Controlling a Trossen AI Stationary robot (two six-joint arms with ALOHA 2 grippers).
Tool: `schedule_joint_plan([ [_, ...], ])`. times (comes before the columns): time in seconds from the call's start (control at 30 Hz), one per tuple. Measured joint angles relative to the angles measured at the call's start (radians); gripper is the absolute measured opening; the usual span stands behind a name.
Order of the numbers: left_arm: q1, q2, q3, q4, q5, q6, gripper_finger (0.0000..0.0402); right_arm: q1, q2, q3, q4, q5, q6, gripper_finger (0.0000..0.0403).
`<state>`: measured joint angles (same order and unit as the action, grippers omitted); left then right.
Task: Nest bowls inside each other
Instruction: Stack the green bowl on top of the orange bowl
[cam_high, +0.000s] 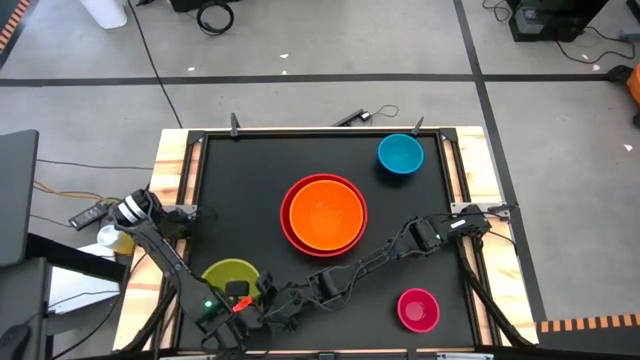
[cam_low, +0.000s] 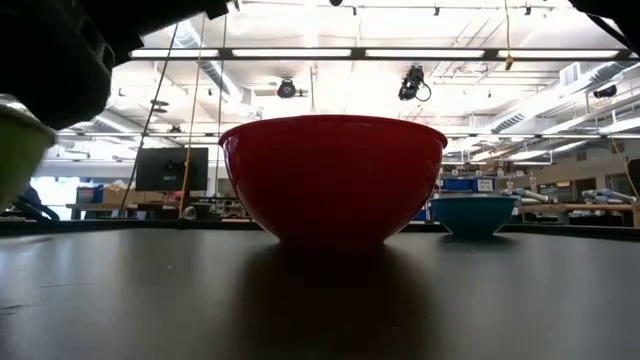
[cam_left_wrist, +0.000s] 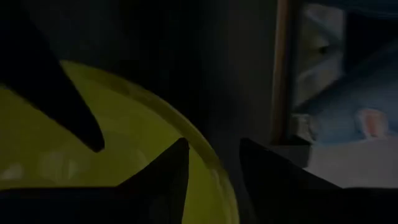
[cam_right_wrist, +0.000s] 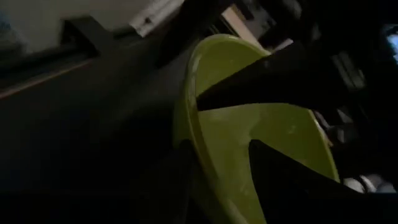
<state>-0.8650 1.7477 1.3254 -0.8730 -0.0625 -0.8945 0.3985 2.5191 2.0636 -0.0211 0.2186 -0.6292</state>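
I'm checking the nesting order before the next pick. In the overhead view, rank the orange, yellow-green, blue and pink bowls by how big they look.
Largest to smallest:
1. orange bowl
2. yellow-green bowl, partly hidden by the arms, so less sure
3. blue bowl
4. pink bowl, nearly the blue one's size

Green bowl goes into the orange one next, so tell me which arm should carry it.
Left, probably. The left pincer sits at the green bowl rim, on its own side. The right pincer is there too but open, its arm stretched across in front of the orange bowl.
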Motion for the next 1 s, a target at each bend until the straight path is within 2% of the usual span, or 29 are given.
schedule_joint_plan([
  [0.2, 0.004, 0.0, 0.0, 0.016, 0.004, 0.003, 0.0146, -0.002, -0.001, 0.001, -0.065, -0.042, -0.002, 0.0164],
  [0.6, 0.008, -0.002, 0.0, -0.023, 0.009, 0.012, 0.0146, -0.019, -0.002, -0.005, -0.061, -0.084, -0.026, 0.0164],
  [0.83, 0.011, -0.002, 0.0, -0.026, 0.009, 0.008, 0.0146, -0.021, -0.002, -0.006, -0.069, -0.082, -0.03, 0.0164],
  [1.0, 0.011, -0.002, 0.0, -0.025, 0.013, 0.008, 0.0146, -0.028, -0.003, -0.013, -0.067, -0.044, -0.132, 0.0164],
])
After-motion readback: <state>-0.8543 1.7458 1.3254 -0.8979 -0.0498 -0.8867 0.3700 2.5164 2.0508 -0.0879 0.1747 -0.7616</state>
